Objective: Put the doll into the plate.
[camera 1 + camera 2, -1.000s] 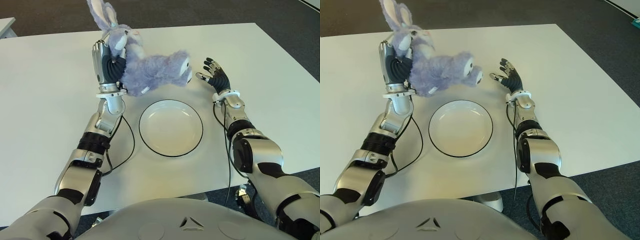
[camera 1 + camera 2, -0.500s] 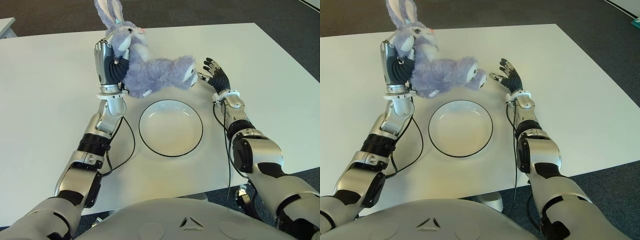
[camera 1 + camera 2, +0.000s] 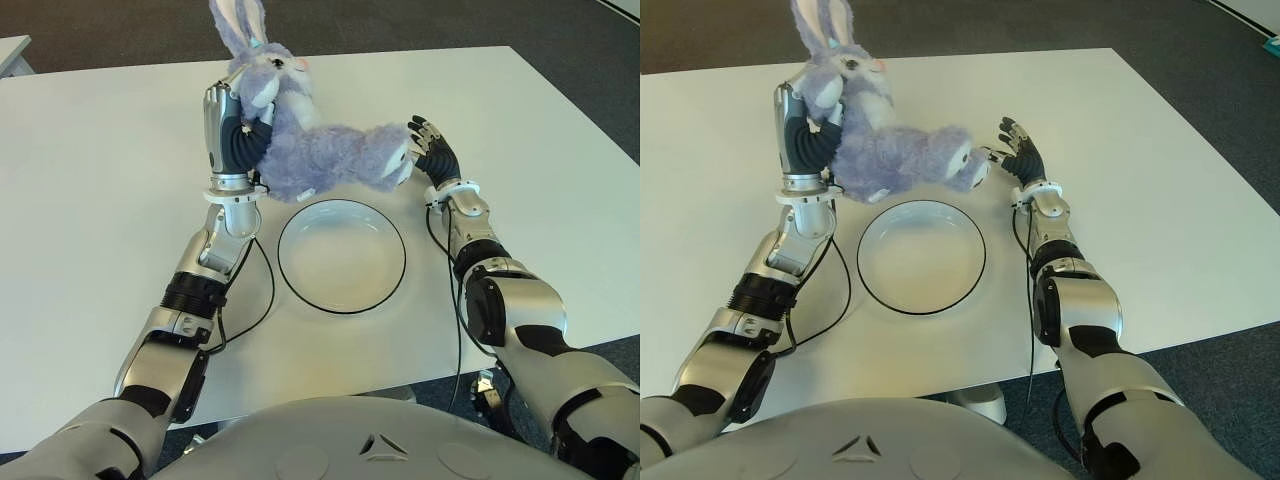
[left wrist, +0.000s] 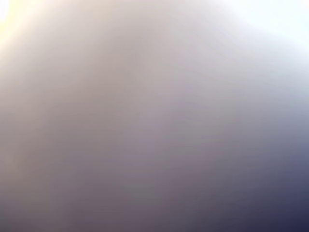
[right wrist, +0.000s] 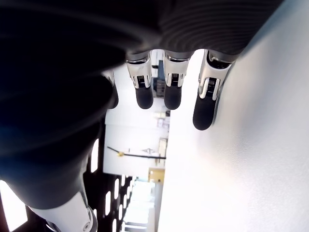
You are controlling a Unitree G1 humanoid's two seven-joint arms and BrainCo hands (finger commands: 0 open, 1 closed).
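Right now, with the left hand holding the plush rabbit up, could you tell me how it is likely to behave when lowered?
Probably floppy: the doll sags sideways from the left hand toward the right hand. It looks light, carried by one hand. It may drape across the plate rim.

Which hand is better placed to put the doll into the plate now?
The left hand: it already grips the doll above the far rim of the plate. The right hand is open beside the doll's feet, holding nothing.
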